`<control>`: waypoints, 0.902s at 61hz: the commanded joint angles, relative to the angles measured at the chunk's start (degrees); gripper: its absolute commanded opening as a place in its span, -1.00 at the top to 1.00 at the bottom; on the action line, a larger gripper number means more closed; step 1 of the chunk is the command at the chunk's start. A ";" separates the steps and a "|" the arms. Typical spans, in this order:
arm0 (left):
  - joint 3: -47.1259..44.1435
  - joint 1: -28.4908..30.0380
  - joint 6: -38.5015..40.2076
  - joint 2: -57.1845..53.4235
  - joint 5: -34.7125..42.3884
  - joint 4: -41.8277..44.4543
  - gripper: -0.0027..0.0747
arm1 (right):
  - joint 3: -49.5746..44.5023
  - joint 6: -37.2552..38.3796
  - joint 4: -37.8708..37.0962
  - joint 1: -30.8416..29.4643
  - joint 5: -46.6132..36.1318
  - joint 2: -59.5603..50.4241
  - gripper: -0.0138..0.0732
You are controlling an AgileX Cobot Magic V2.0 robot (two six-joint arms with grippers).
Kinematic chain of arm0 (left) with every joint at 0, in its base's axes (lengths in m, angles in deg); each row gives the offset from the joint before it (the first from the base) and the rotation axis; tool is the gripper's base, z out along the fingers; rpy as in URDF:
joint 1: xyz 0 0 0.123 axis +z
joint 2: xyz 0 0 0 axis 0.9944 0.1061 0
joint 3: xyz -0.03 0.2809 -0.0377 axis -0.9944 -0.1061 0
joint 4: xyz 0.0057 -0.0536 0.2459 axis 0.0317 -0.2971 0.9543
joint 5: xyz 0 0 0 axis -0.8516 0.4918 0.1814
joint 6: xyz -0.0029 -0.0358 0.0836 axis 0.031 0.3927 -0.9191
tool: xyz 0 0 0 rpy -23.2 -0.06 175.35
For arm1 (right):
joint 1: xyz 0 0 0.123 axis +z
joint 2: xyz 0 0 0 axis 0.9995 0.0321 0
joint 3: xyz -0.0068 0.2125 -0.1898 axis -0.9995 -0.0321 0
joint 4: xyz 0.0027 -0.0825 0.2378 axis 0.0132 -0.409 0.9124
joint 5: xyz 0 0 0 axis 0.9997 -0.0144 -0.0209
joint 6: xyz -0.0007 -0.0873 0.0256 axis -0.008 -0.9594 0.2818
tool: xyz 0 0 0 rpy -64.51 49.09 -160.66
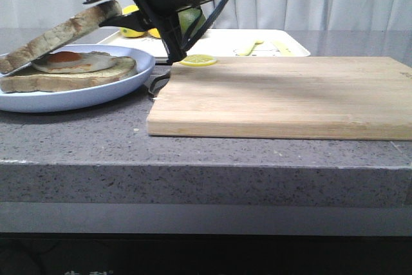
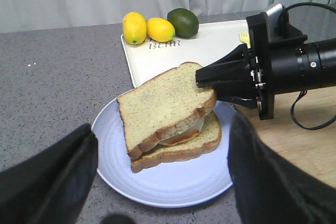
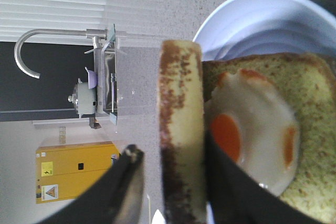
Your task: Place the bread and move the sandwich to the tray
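The bread (image 1: pixel 61 33) leans tilted over the sandwich's fried egg (image 1: pixel 77 61), its low end on the pale-blue plate (image 1: pixel 96 94) and its high end between my right gripper's (image 1: pixel 106 11) jaws. In the right wrist view the bread (image 3: pixel 181 129) rests against one finger and a gap shows at the other; the gripper (image 3: pixel 170 150) is open. My left gripper (image 2: pixel 163 132) is wide open and empty, hovering short of the plate (image 2: pixel 168 182) and bread (image 2: pixel 163 103). The white tray (image 1: pixel 257 40) lies behind the plate and also shows in the left wrist view (image 2: pixel 210 45).
A wooden cutting board (image 1: pixel 283 94) lies to the right of the plate, with a lemon slice (image 1: pixel 198 60) at its far left corner. Two lemons (image 2: pixel 134 27) and an avocado (image 2: pixel 183 22) sit at the tray's far end. The counter's front edge is near.
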State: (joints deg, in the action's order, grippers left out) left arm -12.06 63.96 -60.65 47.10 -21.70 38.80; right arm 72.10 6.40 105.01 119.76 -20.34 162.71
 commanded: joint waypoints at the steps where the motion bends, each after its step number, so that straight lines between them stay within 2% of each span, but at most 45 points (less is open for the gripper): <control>1: 1.63 -0.42 0.47 0.59 4.88 0.05 -0.39 | 1.97 -0.51 -0.98 -0.55 2.65 -3.83 -0.32; 6: 1.63 -0.42 0.47 0.59 4.88 0.05 -0.39 | 1.82 -0.51 -4.52 -1.11 3.31 -4.73 -0.45; 26: 1.63 -0.42 0.47 0.59 4.88 0.05 -0.39 | -0.38 -0.46 -25.84 -5.11 5.41 -15.38 -0.45; 41: 1.63 -0.42 0.47 0.59 4.88 -0.05 -0.39 | -1.27 2.33 -51.31 -5.59 13.90 -28.22 -0.45; 49: 1.63 -0.42 0.47 0.59 4.88 -0.05 -0.39 | -5.27 5.63 -64.88 -5.52 13.70 -36.45 -0.45; 55: 1.63 -0.42 0.47 0.59 4.37 -0.05 -0.39 | -10.35 7.73 -72.25 -5.52 12.62 -43.36 -0.45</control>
State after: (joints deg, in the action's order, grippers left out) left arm -12.06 63.96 -60.65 47.10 -21.61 38.80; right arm 63.33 12.52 37.48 114.36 -5.17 125.11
